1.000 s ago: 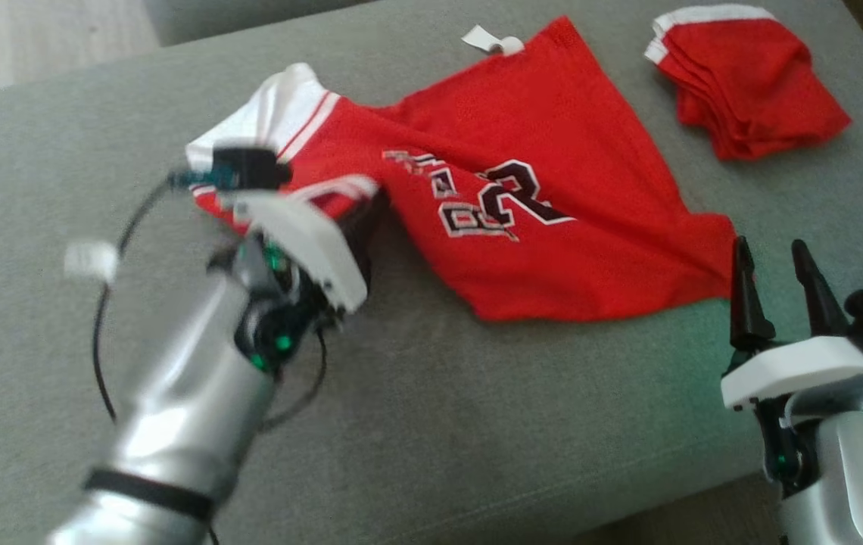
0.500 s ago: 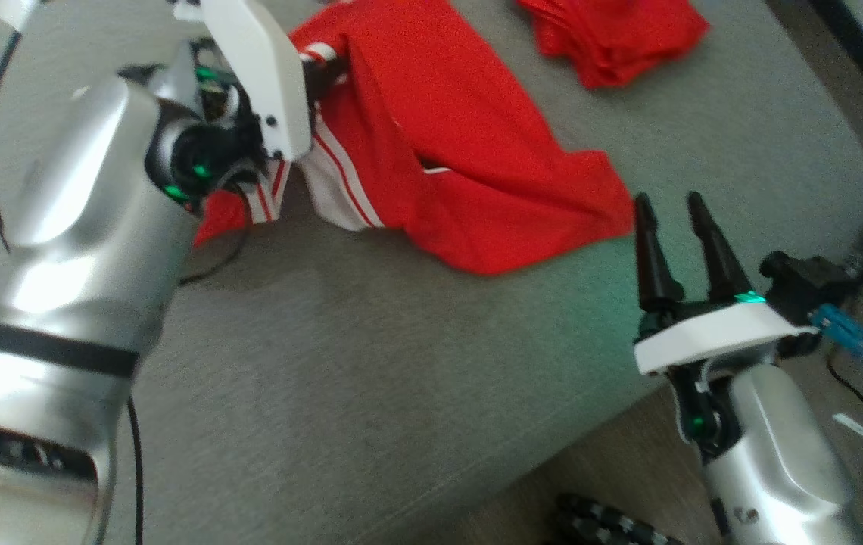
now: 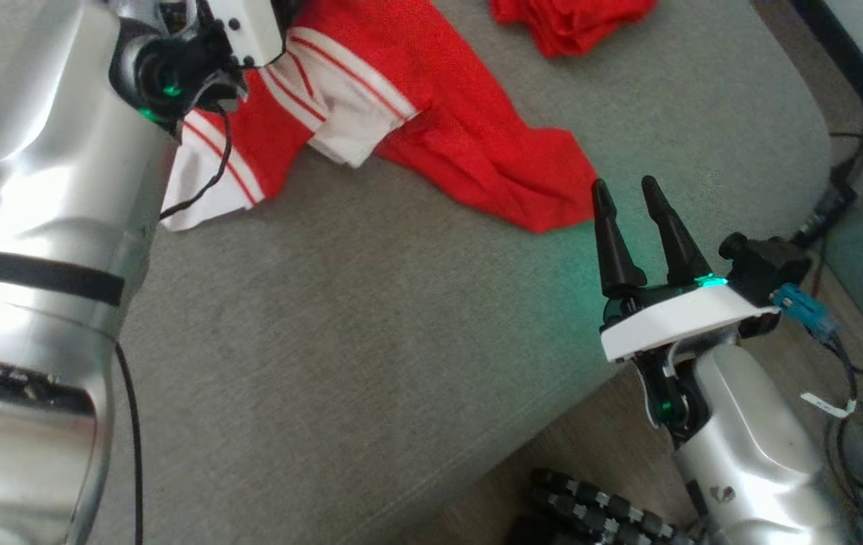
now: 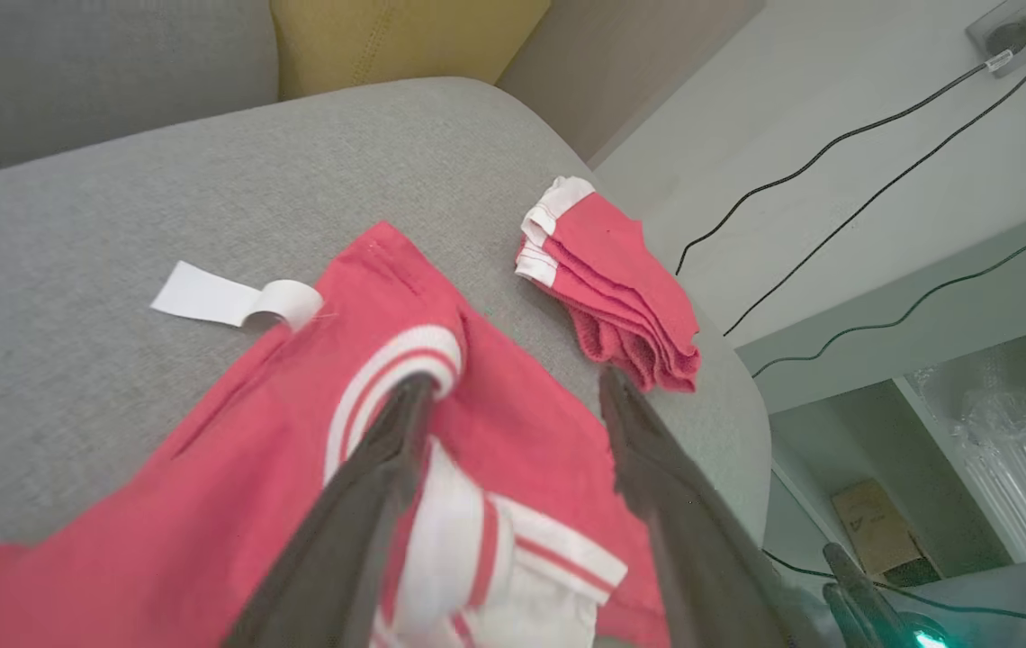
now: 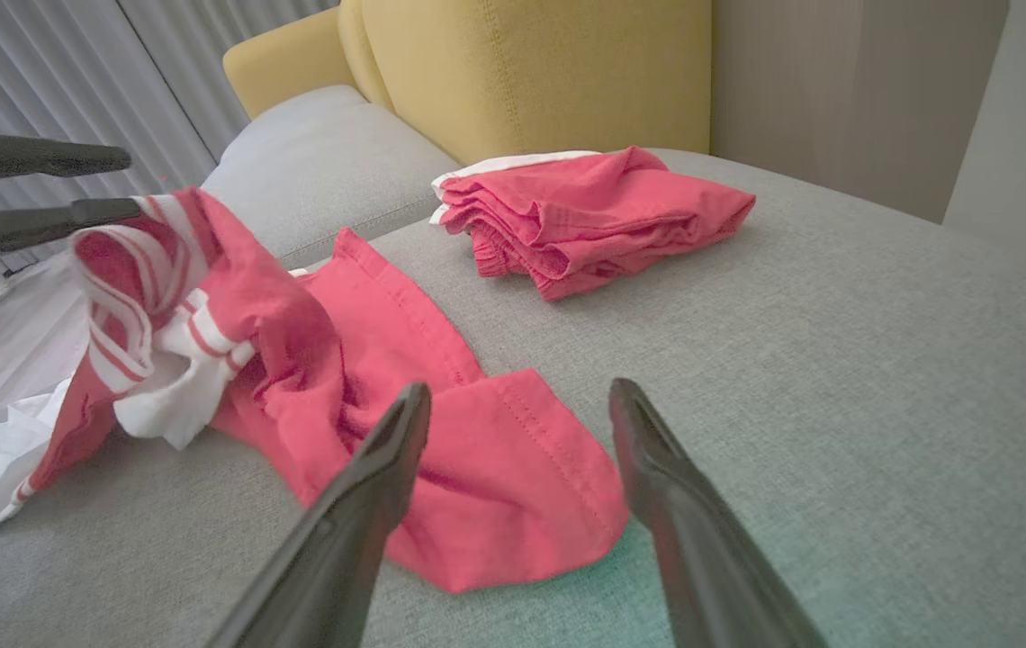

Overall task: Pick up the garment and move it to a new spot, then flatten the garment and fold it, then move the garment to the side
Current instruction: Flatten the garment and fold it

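Step in hand, by my judgement: relocating the crumpled red jersey with white striped trim (image 3: pixel 477 144); it lies bunched on the grey fabric cushion (image 3: pixel 363 363), one cuff raised. My left gripper (image 4: pixel 517 378) stands jaws apart above it; the cuff appears draped on one finger, though blur leaves this uncertain. My right gripper (image 3: pixel 624 184) hovers spread, empty, just beside the hem. Next: flattening calls for gripping opposite edges.

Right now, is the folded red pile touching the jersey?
No, bare grey cushion separates the folded pile from the jersey in the right wrist view.
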You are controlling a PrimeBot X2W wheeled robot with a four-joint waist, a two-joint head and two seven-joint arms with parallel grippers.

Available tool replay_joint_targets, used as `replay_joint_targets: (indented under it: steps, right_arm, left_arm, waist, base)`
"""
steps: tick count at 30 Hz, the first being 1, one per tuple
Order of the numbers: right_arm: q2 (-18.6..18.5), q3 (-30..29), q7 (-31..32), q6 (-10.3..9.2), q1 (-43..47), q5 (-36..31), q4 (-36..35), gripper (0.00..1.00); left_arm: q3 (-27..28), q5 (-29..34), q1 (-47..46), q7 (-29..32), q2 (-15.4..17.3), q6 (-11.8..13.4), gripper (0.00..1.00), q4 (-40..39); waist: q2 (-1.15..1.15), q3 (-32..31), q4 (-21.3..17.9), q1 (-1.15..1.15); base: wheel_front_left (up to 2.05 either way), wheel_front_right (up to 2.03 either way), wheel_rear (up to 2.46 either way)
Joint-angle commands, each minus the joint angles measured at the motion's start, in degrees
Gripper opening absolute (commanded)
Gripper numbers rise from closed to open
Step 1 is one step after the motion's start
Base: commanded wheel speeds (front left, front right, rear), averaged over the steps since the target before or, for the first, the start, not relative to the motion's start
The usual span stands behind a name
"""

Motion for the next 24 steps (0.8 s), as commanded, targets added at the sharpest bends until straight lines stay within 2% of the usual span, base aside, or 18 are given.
replay_joint_targets:
  steps: [1, 7, 11, 13, 17, 21, 24]
  right_arm:
    - [-0.2, 0.3, -0.8, -0.04, -1.4, -0.7, -0.9, 1.00]
    - [-0.2, -2.5, -0.9, -0.04, -0.5, -4.1, 0.7, 1.00]
    - [-0.2, -5.1, -0.2, -0.04, 0.9, -6.5, 0.9, 1.00]
    - [-0.2, -6.2, 0.4, -0.04, 1.6, -7.5, 0.3, 1.00]
    - [-0.2, -7.6, 1.9, -0.04, 2.4, -8.9, -1.6, 1.00]
    - [-0.2, -8.0, 3.2, -0.04, 2.8, -10.1, -4.1, 1.00]
    - [-0.2, -8.2, 3.9, -0.04, 3.1, -11.1, -6.5, 1.00]
  left_arm:
    - [0.0, -0.6, -2.4, -0.7, 1.4, -0.4, 1.00, -2.5]
    - [-6.9, -5.6, 2.3, -1.4, 3.6, -0.4, 1.00, -12.0]
    - [-9.3, -10.5, 8.7, -1.6, 4.2, -0.4, 1.00, -19.3]
    - [-10.6, -10.7, 11.7, -3.3, 4.4, -0.4, 1.00, -22.8]
    - [-14.8, -4.0, 15.9, -10.3, 4.7, 0.0, 1.00, -26.2]
    - [-19.4, 5.6, 17.0, -17.8, 3.4, 2.9, 1.00, -24.1]
    - [-21.8, 10.3, 16.4, -21.8, 1.3, 4.8, 1.00, -20.2]
  waist:
    - [0.00, -1.5, 1.9, -0.01]
    - [0.00, -5.3, 6.2, -0.01]
    - [0.00, -7.6, 8.8, -0.01]
    - [0.00, -8.1, 9.7, -0.01]
    - [0.00, -8.0, 10.8, -0.01]
    - [0.00, -7.2, 11.1, -0.01]
    - [0.00, -6.4, 11.1, -0.01]
  base:
    - [0.00, 0.00, 0.00]
    - [0.00, 0.00, 0.00]
    - [0.00, 0.00, 0.00]
    - [0.00, 0.00, 0.00]
    - [0.00, 0.00, 0.00]
    - [0.00, 0.00, 0.00]
    - [0.00, 0.00, 0.00]
